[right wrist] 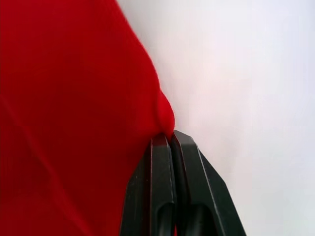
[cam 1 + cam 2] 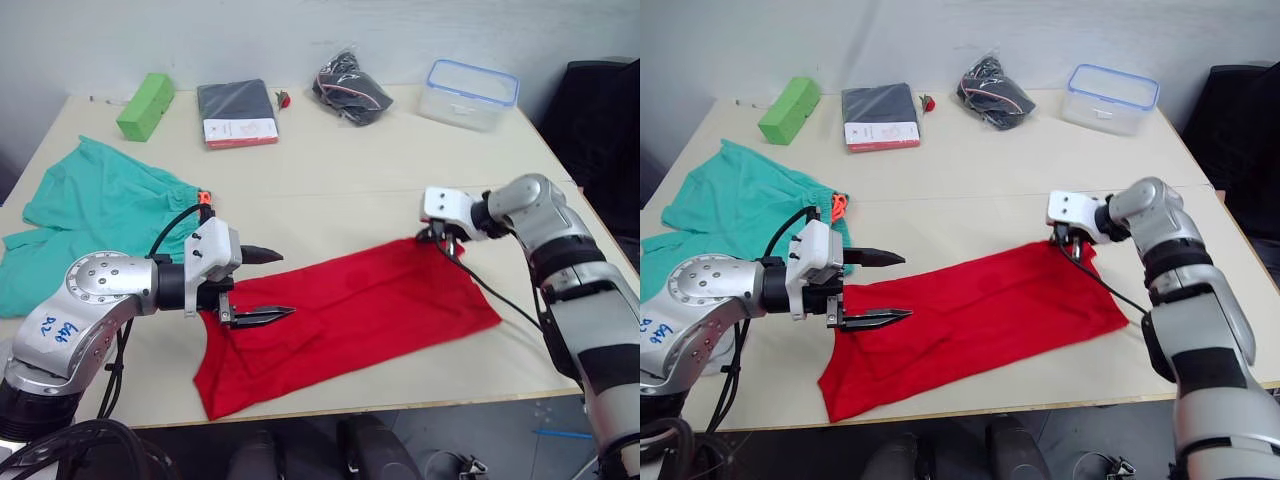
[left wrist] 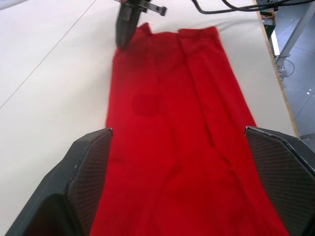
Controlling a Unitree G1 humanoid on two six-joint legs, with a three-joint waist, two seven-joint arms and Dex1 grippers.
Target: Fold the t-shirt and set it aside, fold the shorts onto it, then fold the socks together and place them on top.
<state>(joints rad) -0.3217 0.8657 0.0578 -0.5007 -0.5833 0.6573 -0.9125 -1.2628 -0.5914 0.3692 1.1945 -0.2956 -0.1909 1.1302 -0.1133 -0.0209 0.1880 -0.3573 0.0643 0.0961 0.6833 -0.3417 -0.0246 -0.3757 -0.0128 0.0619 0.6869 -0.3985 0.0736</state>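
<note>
T-shirt (image 2: 350, 325), bright red, lies folded lengthwise into a long band on the pale tabletop (image 2: 340, 190), running diagonally from the near-left edge toward the right side of the table. Right gripper (image 2: 1072, 243) is at the far right corner of the band; the right wrist view shows its two black fingers (image 1: 162, 196) pressed together with a small peak of red cloth pinched between the tips. Left gripper (image 2: 262, 285) hovers at the band's left end with its fingers spread wide, one finger above the far edge of the cloth and the other over the red fabric; nothing is held between them. The left wrist view looks along the whole band between the two textured pads (image 3: 88, 172), with the right gripper at the far corner. Shorts (image 2: 95, 215), teal-green, lie spread flat at the left of the table, orange drawstring (image 2: 204, 198) showing at the waistband, just beside the left arm's wrist. Along the back of the table, left to right: a green block (image 2: 146, 105), a dark folded packaged garment (image 2: 237, 113) with a small red item (image 2: 284, 99) just beside it, a clear bag of dark items (image 2: 350, 88), and a clear lidded plastic container (image 2: 471, 94) with a blue rim.
</note>
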